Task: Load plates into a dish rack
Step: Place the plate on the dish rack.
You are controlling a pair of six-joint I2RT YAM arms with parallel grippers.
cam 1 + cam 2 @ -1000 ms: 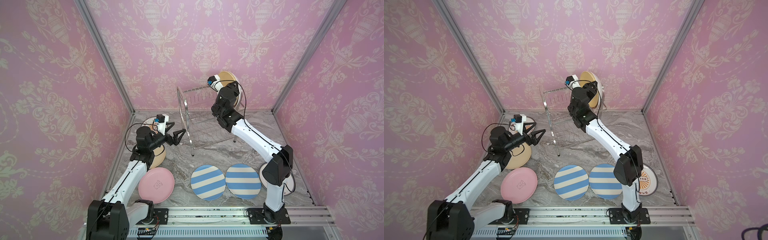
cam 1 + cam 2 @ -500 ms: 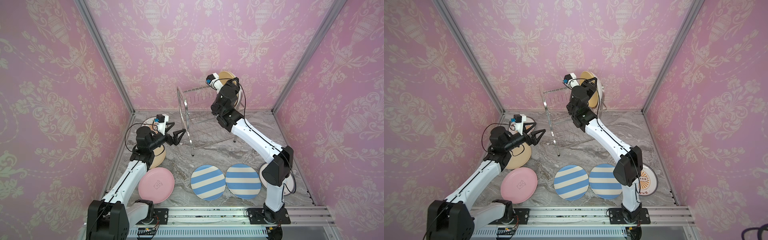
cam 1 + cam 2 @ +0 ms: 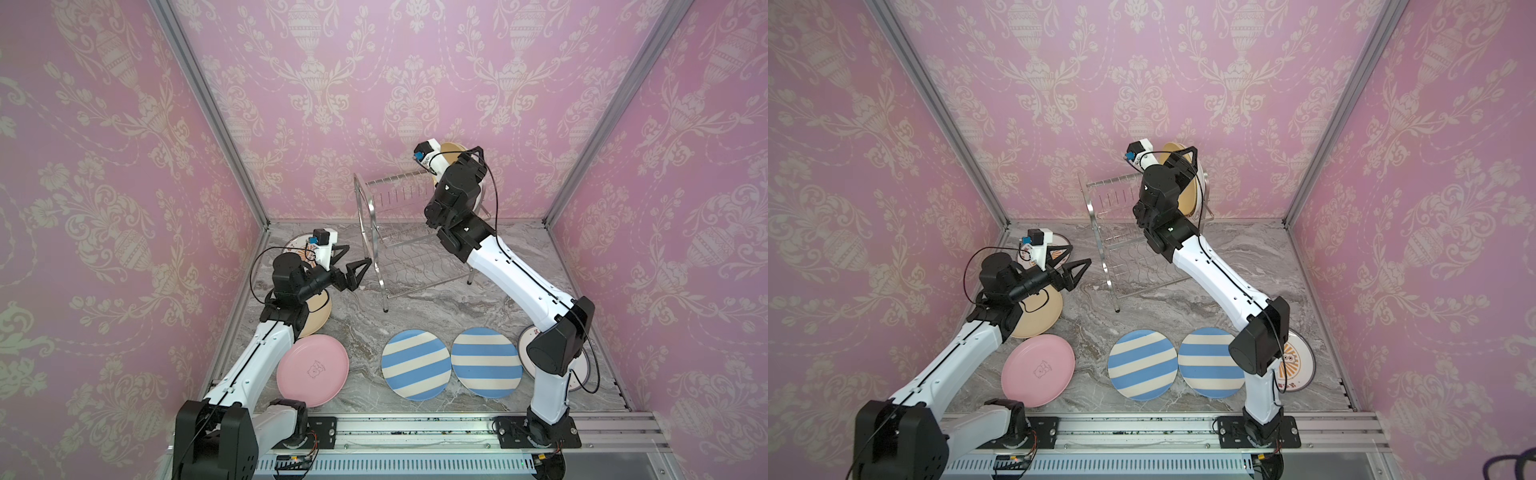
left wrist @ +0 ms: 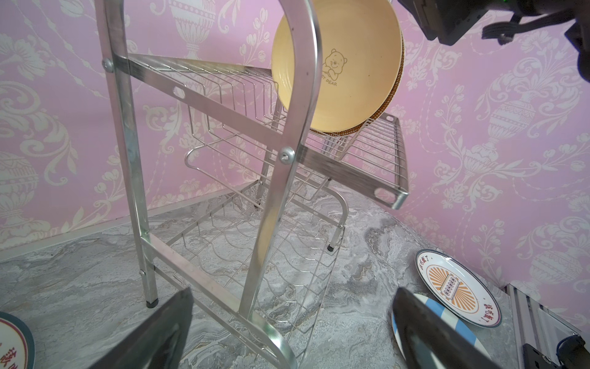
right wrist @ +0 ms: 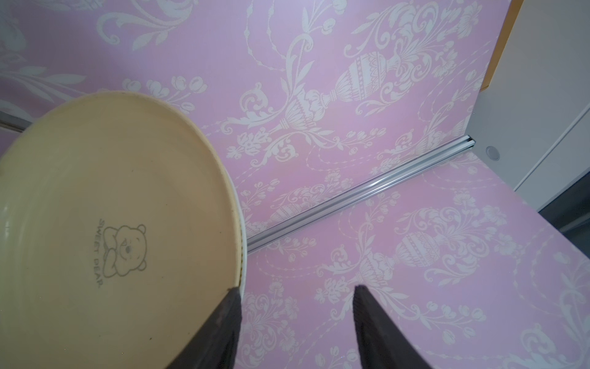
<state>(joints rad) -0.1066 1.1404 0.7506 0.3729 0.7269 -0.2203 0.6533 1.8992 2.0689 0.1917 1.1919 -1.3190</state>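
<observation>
Right gripper (image 5: 297, 289): jaws were spread, one finger beside the rim of the yellow plate (image 4: 348, 64), pinching nothing.
Yellow plate: stood upright on the top shelf of the dish rack (image 4: 301, 80).
Left gripper (image 3: 357, 254): was spread and empty, near the rack.
Striped plates (image 3: 415, 364): lay flat on the table (image 3: 415, 303).

Brown-rimmed plate (image 4: 393, 96) mostly hidden behind yellow plate (image 4: 344, 64) in dish rack (image 4: 223, 110).
</observation>
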